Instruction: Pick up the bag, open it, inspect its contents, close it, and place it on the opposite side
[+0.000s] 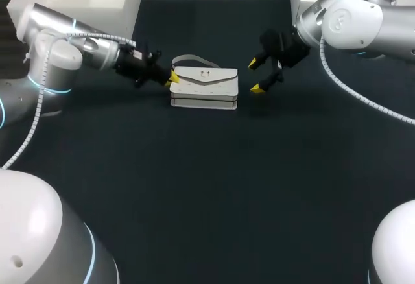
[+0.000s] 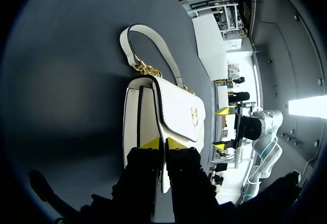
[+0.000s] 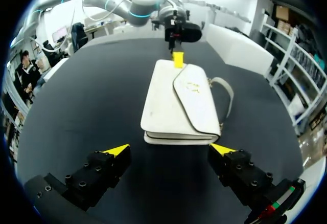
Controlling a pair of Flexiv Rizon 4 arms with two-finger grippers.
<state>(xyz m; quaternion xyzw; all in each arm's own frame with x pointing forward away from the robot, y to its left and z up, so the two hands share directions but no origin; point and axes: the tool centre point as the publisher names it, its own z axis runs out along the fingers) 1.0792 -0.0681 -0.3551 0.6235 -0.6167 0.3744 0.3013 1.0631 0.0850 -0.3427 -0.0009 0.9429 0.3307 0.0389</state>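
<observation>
A white flap bag [image 1: 204, 88] lies flat on the dark table, its strap [image 1: 188, 59] curled on the far side. My left gripper [image 1: 172, 78] is at the bag's left end. In the left wrist view the left gripper [image 2: 164, 143] is shut on the thin end edge of the bag [image 2: 168, 106], below the gold chain [image 2: 147, 69] and the strap [image 2: 148, 32]. My right gripper [image 1: 257, 76] hovers open just off the bag's right end, not touching it. In the right wrist view the bag [image 3: 179, 104] lies ahead of the open right gripper [image 3: 169, 149].
The dark table [image 1: 214, 187] stretches wide in front of the bag. A white block [image 1: 91, 2] stands at the back left corner. Both arms come in from the sides, slanting down toward the bag.
</observation>
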